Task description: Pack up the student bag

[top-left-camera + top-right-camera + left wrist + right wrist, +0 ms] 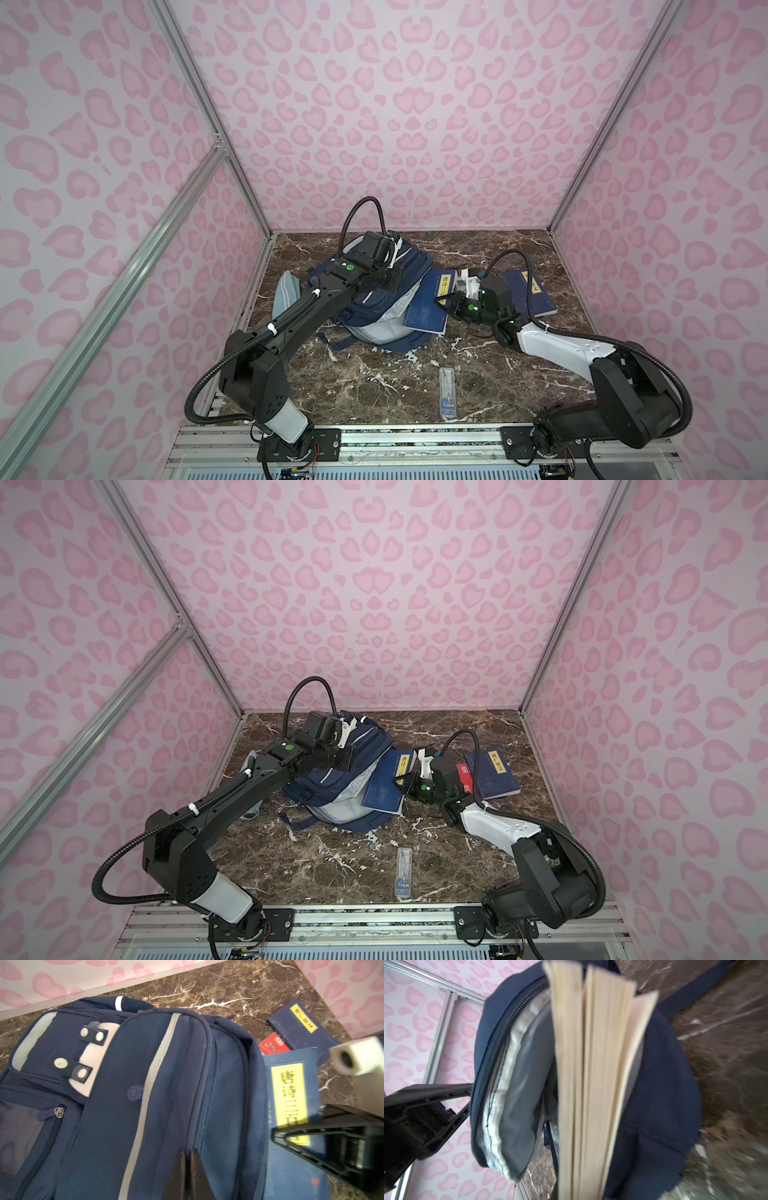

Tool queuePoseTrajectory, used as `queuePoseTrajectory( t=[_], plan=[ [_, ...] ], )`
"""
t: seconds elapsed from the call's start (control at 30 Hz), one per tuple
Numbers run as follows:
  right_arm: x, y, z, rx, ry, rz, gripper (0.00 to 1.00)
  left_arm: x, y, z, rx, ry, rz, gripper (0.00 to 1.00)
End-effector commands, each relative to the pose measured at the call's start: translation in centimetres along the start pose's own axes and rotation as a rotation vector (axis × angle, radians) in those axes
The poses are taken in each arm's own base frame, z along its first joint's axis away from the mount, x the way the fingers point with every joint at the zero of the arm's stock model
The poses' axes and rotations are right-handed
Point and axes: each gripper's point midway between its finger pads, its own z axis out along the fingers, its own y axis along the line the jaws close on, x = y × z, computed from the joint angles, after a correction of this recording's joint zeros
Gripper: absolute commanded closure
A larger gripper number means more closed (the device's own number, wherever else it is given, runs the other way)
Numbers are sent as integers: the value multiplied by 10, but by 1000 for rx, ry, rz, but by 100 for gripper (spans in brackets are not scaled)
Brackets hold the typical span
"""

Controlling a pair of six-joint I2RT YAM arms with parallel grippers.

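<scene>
Bag position: the student bag [365, 309] lies flat on the marble table [374, 395], centre of the frame in both top views. Its main compartment gapes toward the right and grey lining shows.
Left gripper: your left gripper [187, 1152] is closed, pinching bag fabric beside the zip seam; judged to be holding the mouth up.
Right gripper: your right gripper [444, 301] is clamped on the right edge of the blue book [428, 316] with the yellow title label.
Book position: left part over the lining at the mouth, remainder outside; not yet packed.
Controlling relation: the opening lies directly left of your right gripper. The book's long axis runs up and down the frame, roughly parallel to the mouth. Your right arm is nearer.
Next move, judged: slide the book leftward, flat, under the lifted flap.
Risk: pages fan loose in the right wrist view and may snag the zip.
Outstanding: second blue book [536, 295], red book [463, 777], pencil pouch [286, 291], clear pen case [448, 392].
</scene>
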Motion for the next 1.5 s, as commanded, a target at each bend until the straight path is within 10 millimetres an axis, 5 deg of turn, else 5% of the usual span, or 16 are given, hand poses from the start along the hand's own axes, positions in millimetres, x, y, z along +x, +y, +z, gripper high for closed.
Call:
queuePoseTrajectory(
  t=[0.0, 0.3, 0.37, 0.43, 0.53, 0.63, 0.83, 0.97, 1.07, 1.2, 1.3, 1.47],
  plan=[
    [-22, 22, 25, -70, -90, -10, 100, -24, -18, -11, 97, -77, 9, 96],
    [-32, -4, 117, -93, -196, 128, 97, -21, 0, -8, 144, -66, -103, 96],
    [-25, 2, 127, -100, -124, 91, 71, -20, 4, -10, 149, -79, -126, 96],
    [-21, -12, 113, -57, -120, 79, 53, -16, 2, -10, 167, -80, -133, 96],
    [-7, -36, 93, 71, -45, 31, 43, -4, 1, -3, 188, -61, -151, 96],
    [3, -45, 83, 124, -12, -15, 45, -1, 2, 0, 186, -61, -159, 96],
    [-4, -26, 113, 52, 11, -28, 80, 4, -1, 3, 201, -44, -176, 97],
    [-2, -8, 123, -10, 32, -36, 80, 8, 3, 2, 183, -48, -187, 97],
    [-6, -13, 93, -46, -33, 23, 78, 14, 4, 8, 183, -37, -206, 97],
    [8, -44, 42, 127, 13, -43, 47, 23, 5, 19, 156, -12, -208, 97],
    [10, -56, 1, 302, 49, -204, 42, 32, 5, 29, 125, 19, -197, 97],
    [-37, -81, -60, 456, 42, -245, 36, 46, 1, 42, 91, 61, -179, 97]
  ],
)
